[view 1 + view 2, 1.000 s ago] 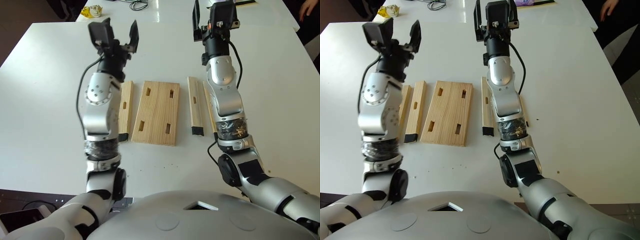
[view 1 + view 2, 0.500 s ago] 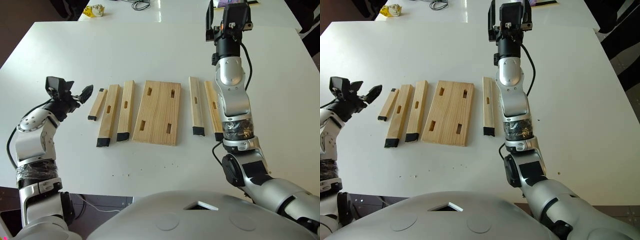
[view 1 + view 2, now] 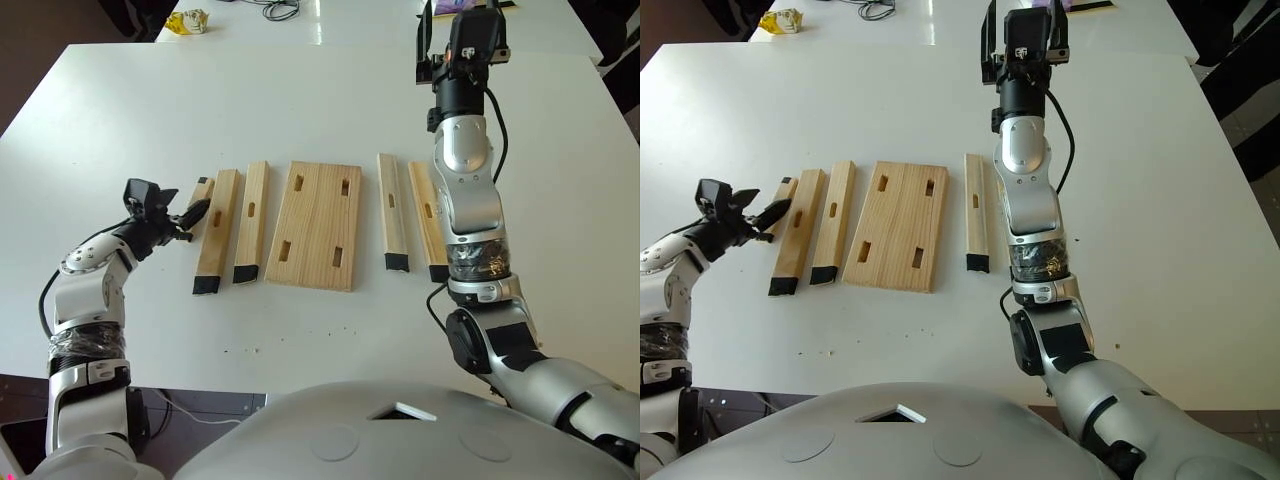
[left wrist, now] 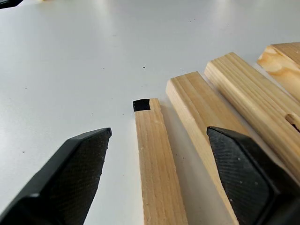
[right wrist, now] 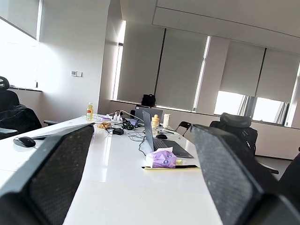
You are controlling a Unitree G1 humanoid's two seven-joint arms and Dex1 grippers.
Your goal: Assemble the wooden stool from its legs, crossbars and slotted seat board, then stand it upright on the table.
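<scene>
Wooden stool parts flat on white tabletop (image 3: 120, 110); office room behind.
My left claw (image 4: 158, 133), fingers spread, straddles the short bar (image 4: 157, 178); right claw (image 5: 143, 140) spread, raised.

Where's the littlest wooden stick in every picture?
Left eye view: littlest stick at the far left of the wood row, by the left gripper.
Right eye view: same spot, far left of the row.
Left wrist view: middle, between the open jaws.
Right wrist view: that camera faces another desk.
Shared landmark: the longer stick right beside it.
</scene>
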